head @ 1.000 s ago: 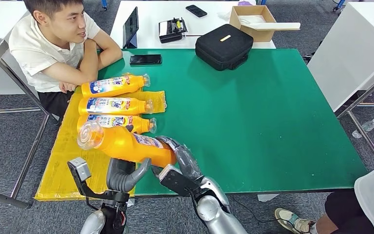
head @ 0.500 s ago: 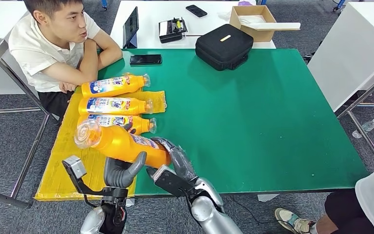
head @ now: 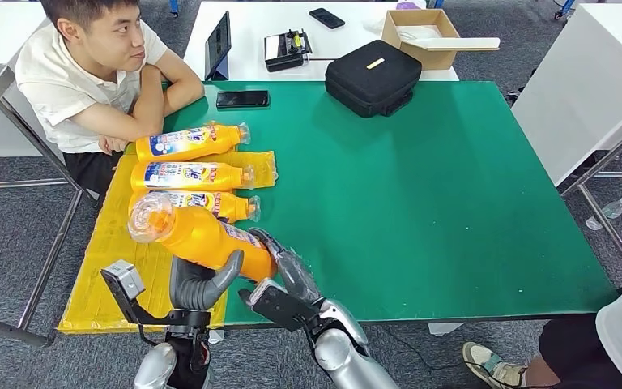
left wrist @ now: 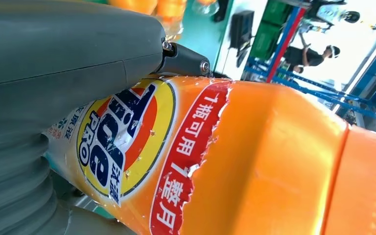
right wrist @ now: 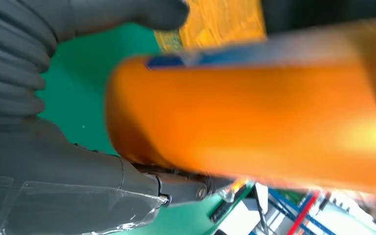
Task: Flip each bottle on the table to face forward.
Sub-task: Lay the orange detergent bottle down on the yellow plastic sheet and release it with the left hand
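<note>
An orange bottle hangs tilted over the table's near left edge, clear cap end raised toward the left. My left hand grips it from below, thumb up against its side. My right hand is open at its base end. In the left wrist view the left hand wraps the label of the bottle. In the right wrist view the right hand is open around the blurred bottle. Three more orange bottles lie side by side on the yellow mat, labels up, caps to the right.
A person sits at the far left corner with arms on the green table. A phone and a black bag lie at the far edge. Another person stands at the near right.
The held bottle has shifted slightly left and toward me, its cap end a little higher. My left thumb has come up against its side, and my right hand moved left with it.
</note>
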`<state>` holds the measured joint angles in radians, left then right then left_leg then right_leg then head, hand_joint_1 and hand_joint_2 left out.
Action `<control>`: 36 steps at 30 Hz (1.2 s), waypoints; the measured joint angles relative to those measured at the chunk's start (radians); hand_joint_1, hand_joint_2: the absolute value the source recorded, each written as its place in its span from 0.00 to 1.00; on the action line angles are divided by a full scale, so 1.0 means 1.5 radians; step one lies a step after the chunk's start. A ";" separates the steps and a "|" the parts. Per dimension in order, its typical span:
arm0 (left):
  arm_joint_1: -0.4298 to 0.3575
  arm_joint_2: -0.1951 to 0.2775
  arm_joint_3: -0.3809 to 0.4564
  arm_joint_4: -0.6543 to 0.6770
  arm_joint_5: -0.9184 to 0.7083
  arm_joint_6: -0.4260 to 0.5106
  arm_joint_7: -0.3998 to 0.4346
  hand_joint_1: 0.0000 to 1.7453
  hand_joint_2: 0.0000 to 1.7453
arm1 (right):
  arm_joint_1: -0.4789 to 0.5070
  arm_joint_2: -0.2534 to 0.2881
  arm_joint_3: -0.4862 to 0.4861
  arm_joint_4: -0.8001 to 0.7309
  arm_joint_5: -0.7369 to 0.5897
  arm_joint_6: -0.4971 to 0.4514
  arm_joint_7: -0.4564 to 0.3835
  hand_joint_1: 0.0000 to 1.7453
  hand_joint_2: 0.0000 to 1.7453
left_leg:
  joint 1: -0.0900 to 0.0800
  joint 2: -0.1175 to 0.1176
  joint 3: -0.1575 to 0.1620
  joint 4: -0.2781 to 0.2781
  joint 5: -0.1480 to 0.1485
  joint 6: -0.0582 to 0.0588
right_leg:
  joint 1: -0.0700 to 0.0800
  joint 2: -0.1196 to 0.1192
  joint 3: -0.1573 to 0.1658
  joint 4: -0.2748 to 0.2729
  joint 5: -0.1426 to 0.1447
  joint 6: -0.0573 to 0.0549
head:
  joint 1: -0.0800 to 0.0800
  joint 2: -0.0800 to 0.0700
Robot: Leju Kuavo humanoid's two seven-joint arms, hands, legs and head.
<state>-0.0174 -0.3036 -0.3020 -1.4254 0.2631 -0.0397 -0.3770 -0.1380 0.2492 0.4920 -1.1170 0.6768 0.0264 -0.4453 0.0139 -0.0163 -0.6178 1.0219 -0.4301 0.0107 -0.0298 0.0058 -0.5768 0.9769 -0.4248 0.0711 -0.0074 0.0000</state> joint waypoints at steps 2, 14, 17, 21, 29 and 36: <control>0.000 0.000 0.000 -0.006 -0.039 0.016 -0.007 1.00 1.00 | 0.002 0.003 0.000 0.008 -0.002 -0.002 0.004 0.00 1.00 | 0.000 0.000 0.000 0.000 0.000 0.000 | 0.000 0.000 0.000 0.000 0.000 0.000 | 0.000 0.000; -0.004 -0.001 0.022 -0.061 -0.400 0.120 0.017 1.00 1.00 | 0.006 0.015 -0.041 0.061 0.044 -0.097 0.028 0.00 1.00 | 0.000 0.000 0.000 0.000 0.000 0.000 | 0.000 0.000 0.000 0.000 0.000 0.000 | 0.000 0.000; -0.005 -0.001 0.029 -0.068 -0.478 0.138 0.047 1.00 1.00 | 0.006 0.015 -0.058 0.065 0.058 -0.115 0.027 0.00 1.00 | 0.000 0.000 0.000 0.000 0.000 0.000 | 0.000 0.000 0.000 0.000 0.000 0.000 | 0.000 0.000; -0.012 0.001 0.055 -0.069 -0.755 0.169 0.118 1.00 1.00 | 0.012 0.016 -0.101 0.050 0.082 -0.151 0.010 0.00 1.00 | 0.000 0.000 0.000 0.000 0.000 0.000 | 0.000 0.000 0.000 0.000 0.000 0.000 | 0.000 0.000; -0.038 0.047 0.158 -0.038 -1.153 0.175 0.193 1.00 1.00 | 0.065 0.023 -0.198 -0.112 0.042 -0.104 -0.044 0.00 1.00 | 0.000 0.000 0.000 0.000 0.000 0.000 | 0.000 0.000 0.000 0.000 0.000 0.000 | 0.000 0.000; -0.057 0.093 0.202 0.052 -1.215 0.211 0.201 1.00 1.00 | 0.101 0.023 -0.222 -0.208 0.027 -0.088 -0.063 0.00 1.00 | 0.000 0.000 0.000 0.000 0.000 0.000 | 0.000 0.000 0.000 0.000 0.000 0.000 | 0.000 0.000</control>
<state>-0.1035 -0.1633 0.0013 -1.3475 -1.5593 0.2762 -0.0759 0.0136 0.2842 0.1594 -1.4286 0.7175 -0.1056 -0.5405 0.0139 -0.0163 -0.6184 1.0219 -0.4298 0.0106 -0.0300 0.0058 -0.5774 0.9772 -0.4248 0.0710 -0.0072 0.0000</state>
